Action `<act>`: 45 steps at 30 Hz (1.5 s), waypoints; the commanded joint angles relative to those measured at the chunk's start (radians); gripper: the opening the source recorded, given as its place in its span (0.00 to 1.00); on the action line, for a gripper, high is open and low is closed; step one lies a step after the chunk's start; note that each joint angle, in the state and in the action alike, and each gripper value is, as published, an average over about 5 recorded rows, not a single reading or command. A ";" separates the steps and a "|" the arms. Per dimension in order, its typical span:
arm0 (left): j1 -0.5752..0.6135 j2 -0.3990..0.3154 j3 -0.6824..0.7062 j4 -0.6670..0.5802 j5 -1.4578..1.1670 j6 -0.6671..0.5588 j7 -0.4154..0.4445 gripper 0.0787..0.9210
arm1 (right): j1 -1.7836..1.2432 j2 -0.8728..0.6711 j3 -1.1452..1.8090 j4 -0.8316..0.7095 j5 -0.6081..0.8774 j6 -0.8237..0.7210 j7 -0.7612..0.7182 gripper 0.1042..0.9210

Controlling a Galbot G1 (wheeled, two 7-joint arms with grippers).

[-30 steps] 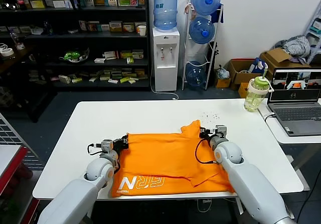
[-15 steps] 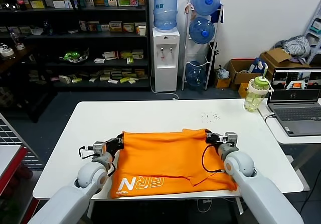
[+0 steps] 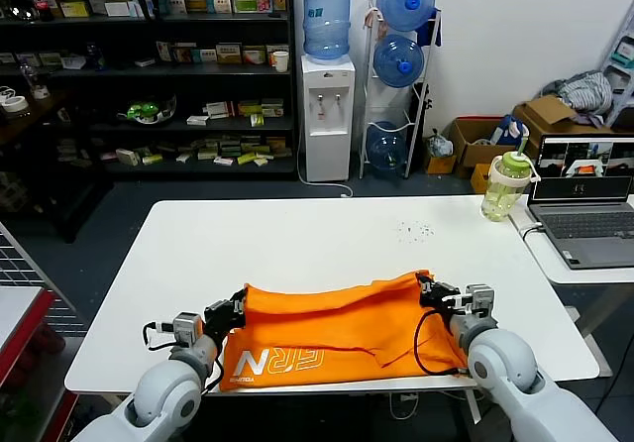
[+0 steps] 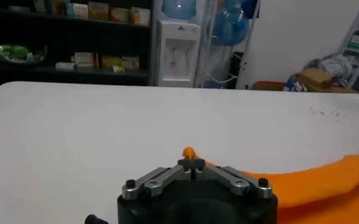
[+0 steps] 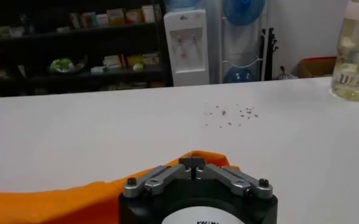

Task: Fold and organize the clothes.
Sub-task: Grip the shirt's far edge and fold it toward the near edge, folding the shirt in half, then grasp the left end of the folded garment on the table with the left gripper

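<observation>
The bright orange T-shirt [image 3: 337,333] lies at the near edge of the white table [image 3: 297,244], with white block lettering [image 3: 282,363] showing along its front. Its far edge is lifted and drawn toward me. My left gripper [image 3: 238,303] is shut on the shirt's far left corner, which shows in the left wrist view [image 4: 189,151]. My right gripper [image 3: 426,285] is shut on the far right corner, which shows in the right wrist view [image 5: 197,157]. Both grippers hold the cloth a little above the table.
A green-lidded drink bottle [image 3: 505,184] stands at the table's far right corner. A laptop [image 3: 584,204] sits on the side table to the right. Small crumbs [image 3: 414,230] dot the tabletop beyond the shirt. Shelves and a water dispenser stand behind.
Both grippers have pulled the shirt's far edge toward me, folding it over the lower part. The visible orange area has grown shorter front to back.
</observation>
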 commanded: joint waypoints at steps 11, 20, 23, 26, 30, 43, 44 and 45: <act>0.179 0.038 -0.031 -0.156 0.027 -0.005 -0.048 0.02 | -0.262 -0.053 0.134 0.216 0.018 -0.045 0.038 0.02; 0.206 0.036 -0.056 -0.155 0.038 -0.006 -0.054 0.13 | -0.335 -0.061 0.185 0.263 0.007 -0.057 0.013 0.24; 0.224 0.029 -0.063 -0.154 0.043 -0.007 -0.056 0.23 | -0.366 -0.060 0.210 0.272 0.001 -0.047 0.008 0.35; 0.243 0.017 -0.067 -0.147 0.045 -0.010 -0.055 0.33 | -0.393 -0.054 0.234 0.273 -0.007 -0.034 0.002 0.45; 0.253 -0.005 -0.065 -0.122 0.047 -0.021 -0.052 0.47 | -0.416 -0.042 0.249 0.273 -0.015 -0.022 -0.005 0.60; 0.218 -0.036 -0.051 -0.017 0.046 -0.037 -0.040 0.87 | -0.404 -0.028 0.245 0.268 -0.017 -0.021 -0.002 0.88; 0.216 -0.036 -0.049 -0.013 0.046 -0.037 -0.039 0.88 | -0.401 -0.028 0.244 0.267 -0.016 -0.021 -0.001 0.88; 0.216 -0.036 -0.048 -0.010 0.046 -0.037 -0.039 0.88 | -0.398 -0.028 0.242 0.266 -0.016 -0.022 -0.001 0.88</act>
